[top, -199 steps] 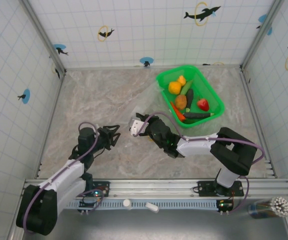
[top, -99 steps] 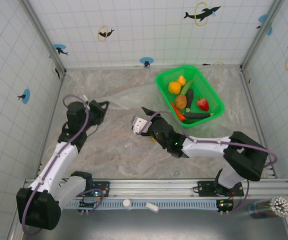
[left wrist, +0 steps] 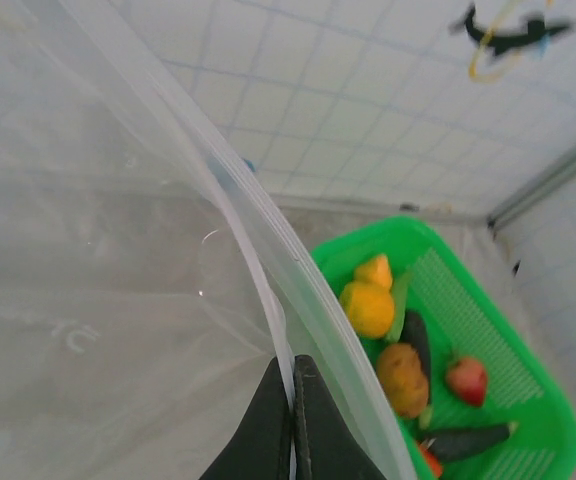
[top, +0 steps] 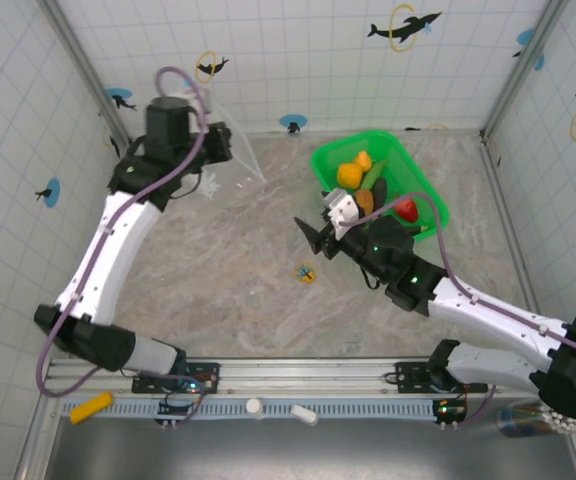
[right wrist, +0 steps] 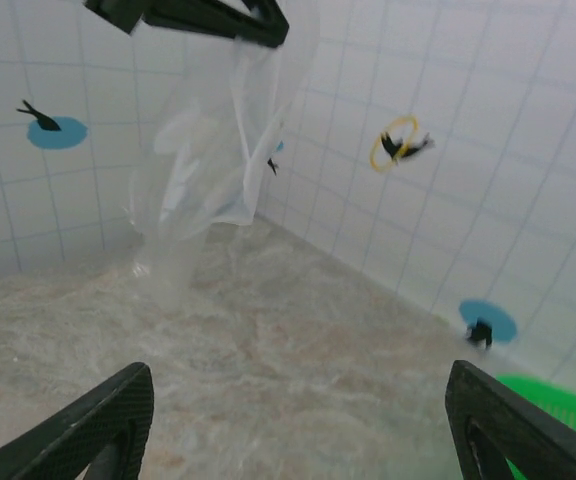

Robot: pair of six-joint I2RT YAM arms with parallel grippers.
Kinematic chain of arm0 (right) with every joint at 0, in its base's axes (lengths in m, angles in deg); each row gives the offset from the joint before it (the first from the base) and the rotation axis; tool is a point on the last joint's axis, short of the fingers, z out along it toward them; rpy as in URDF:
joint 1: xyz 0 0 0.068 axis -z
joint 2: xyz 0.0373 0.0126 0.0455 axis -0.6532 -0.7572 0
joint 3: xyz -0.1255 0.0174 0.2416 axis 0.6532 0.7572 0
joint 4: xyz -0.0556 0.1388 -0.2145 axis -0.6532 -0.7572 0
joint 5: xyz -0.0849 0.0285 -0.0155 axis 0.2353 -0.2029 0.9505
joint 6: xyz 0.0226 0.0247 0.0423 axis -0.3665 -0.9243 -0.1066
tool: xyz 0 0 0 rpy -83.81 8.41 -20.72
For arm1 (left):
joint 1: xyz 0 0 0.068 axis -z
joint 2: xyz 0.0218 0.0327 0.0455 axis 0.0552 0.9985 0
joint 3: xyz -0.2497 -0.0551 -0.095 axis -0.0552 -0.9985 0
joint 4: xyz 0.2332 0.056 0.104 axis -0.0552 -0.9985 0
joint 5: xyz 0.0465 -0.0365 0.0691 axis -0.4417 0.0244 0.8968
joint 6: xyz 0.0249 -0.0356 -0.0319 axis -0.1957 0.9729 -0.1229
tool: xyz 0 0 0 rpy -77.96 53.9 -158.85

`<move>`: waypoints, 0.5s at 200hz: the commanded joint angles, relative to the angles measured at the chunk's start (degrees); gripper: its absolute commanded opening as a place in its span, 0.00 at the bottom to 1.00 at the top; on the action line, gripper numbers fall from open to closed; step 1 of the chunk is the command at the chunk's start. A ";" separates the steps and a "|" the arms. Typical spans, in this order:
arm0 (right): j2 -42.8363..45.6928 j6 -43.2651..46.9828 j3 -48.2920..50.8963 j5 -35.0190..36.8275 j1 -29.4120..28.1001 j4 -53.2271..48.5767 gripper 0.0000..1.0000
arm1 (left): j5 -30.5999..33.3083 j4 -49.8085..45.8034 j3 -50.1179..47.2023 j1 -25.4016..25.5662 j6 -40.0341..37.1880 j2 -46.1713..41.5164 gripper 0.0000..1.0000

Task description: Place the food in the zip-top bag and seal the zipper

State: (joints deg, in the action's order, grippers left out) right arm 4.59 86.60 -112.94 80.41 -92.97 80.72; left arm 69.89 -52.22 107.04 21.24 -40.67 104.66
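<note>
The zip-top bag (top: 232,162) hangs in the air at the back left, and my left gripper (top: 215,143) is shut on its top edge. In the left wrist view the fingertips (left wrist: 313,400) pinch the whitish zipper (left wrist: 268,300), with the bag (left wrist: 98,300) spreading to the left. My right gripper (top: 312,222) stands open above the table, just left of the green basket (top: 430,190), nothing between its fingers (right wrist: 108,425). The food lies in the basket: yellow-orange fruits (top: 349,175), red strawberry (top: 406,208), potato (left wrist: 403,378), dark eggplant (left wrist: 415,335), cucumber (left wrist: 468,440).
A tiny yellow-and-black trinket (top: 306,272) lies on the marble table (top: 218,270) in front of the right gripper. Tiled walls close in the back and both sides. From the right wrist the bag (right wrist: 203,150) hangs ahead and to the left.
My left arm has lifted the bag off the table, up toward the back left. The right gripper let go, opened, and swung right toward the basket.
</note>
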 commanded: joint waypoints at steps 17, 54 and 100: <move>1.98 -25.06 -1.91 -10.39 12.11 -13.29 0.68 | 7.55 -16.90 -2.70 11.89 -12.88 9.47 0.00; 1.51 -37.41 0.50 -27.35 22.21 -15.14 0.67 | 3.05 -16.35 -5.49 14.27 -13.35 12.61 0.00; -5.40 -50.24 2.68 -39.03 23.97 -7.45 0.69 | -9.15 -7.52 -12.57 14.27 -10.51 10.50 0.00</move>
State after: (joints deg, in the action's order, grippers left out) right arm 3.03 46.58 -111.43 50.53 -69.12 68.87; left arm 68.73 -64.40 98.45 35.62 -51.84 117.93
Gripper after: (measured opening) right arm 0.681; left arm 0.049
